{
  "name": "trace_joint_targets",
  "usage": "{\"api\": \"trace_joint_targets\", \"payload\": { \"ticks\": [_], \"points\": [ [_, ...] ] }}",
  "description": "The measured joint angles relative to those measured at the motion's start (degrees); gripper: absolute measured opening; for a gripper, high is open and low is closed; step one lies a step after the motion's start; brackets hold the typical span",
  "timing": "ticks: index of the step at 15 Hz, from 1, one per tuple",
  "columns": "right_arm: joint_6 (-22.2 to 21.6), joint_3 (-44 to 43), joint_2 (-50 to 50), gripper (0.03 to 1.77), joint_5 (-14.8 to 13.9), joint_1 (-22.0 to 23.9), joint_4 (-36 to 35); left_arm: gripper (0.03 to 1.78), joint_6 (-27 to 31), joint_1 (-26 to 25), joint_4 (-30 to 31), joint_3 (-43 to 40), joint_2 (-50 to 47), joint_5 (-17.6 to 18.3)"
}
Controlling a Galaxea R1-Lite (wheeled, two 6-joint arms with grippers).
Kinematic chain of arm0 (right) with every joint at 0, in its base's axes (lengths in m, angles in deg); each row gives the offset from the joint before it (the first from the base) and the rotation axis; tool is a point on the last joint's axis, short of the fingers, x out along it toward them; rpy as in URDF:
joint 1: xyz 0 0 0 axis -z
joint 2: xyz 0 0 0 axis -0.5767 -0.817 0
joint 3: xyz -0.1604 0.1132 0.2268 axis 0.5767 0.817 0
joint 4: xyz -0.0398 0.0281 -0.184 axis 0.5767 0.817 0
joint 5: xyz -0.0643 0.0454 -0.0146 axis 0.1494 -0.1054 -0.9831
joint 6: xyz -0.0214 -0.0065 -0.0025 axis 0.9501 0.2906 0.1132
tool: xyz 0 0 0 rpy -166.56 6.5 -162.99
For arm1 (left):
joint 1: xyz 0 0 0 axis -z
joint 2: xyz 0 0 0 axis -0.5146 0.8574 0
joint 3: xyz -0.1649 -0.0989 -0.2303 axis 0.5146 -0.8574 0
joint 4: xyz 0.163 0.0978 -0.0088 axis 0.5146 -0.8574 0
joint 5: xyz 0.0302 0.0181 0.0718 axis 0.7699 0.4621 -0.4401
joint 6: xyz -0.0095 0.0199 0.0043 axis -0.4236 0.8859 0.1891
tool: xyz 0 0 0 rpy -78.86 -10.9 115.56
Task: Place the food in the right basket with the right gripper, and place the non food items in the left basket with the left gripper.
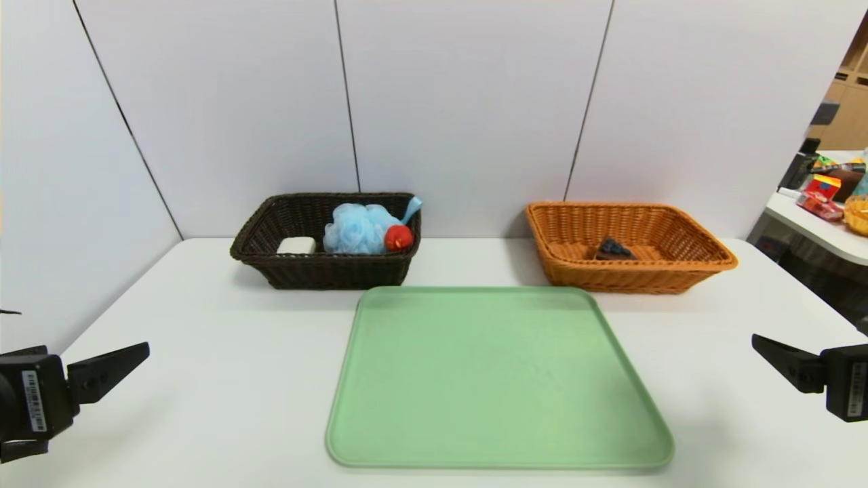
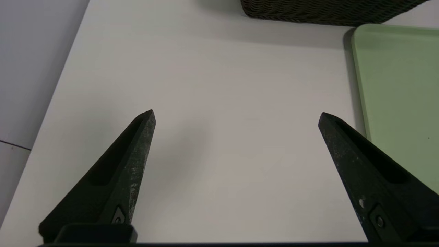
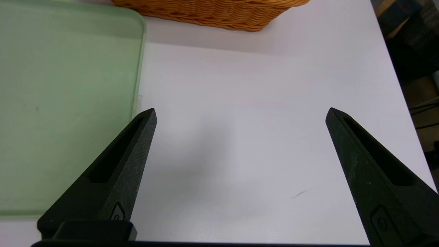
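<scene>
At the far side of the table [image 1: 203,339], the dark basket [image 1: 305,271] on the left holds soap [image 1: 296,245], puff [image 1: 358,228] and duck [image 1: 399,238]; the orange basket [image 1: 685,271] on the right holds the cake [image 1: 614,249], so sorting looks finished. The tray [image 1: 475,420] lies bare.

The left gripper [image 2: 236,115] hangs over bare table near the tray's left, jaws wide, empty.

The right gripper [image 3: 240,113] mirrors it on the right, jaws apart, empty.

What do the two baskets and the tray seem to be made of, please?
Dark basket and orange basket: woven wicker or plastic rattan, judging by the ribbed weave; which one is unclear. Tray: probably plastic, matte pale green, smooth with a moulded rim.
</scene>
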Motion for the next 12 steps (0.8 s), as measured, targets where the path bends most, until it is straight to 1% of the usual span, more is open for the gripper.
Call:
{"api": "trace_joint_targets", "payload": {
  "ticks": [3,5,6,11,12],
  "points": [
    [-0.16,1.85,2.66,1.7,0.27,2.86,-0.56,1.69,0.49,-4.71,2.91,-2.51,-2.8,0.9],
    [-0.35,2.8,4.91,1.7,0.4,4.32,-0.73,1.69,0.77,-7.55,5.01,-3.72,-4.77,2.67],
    [-0.21,3.04,5.99,1.7,0.38,4.82,-0.69,1.69,1.12,-8.23,5.34,-4.33,-5.81,3.47],
    [-0.43,5.42,11.03,1.7,0.66,6.96,-0.78,1.69,2.36,-10.59,6.49,-8.13,-13.31,4.22],
    [-0.38,5.97,12.3,1.7,0.9,7.08,-0.73,1.69,2.34,-10.75,6.57,-8.57,-14.64,5.53]
  ]
}}
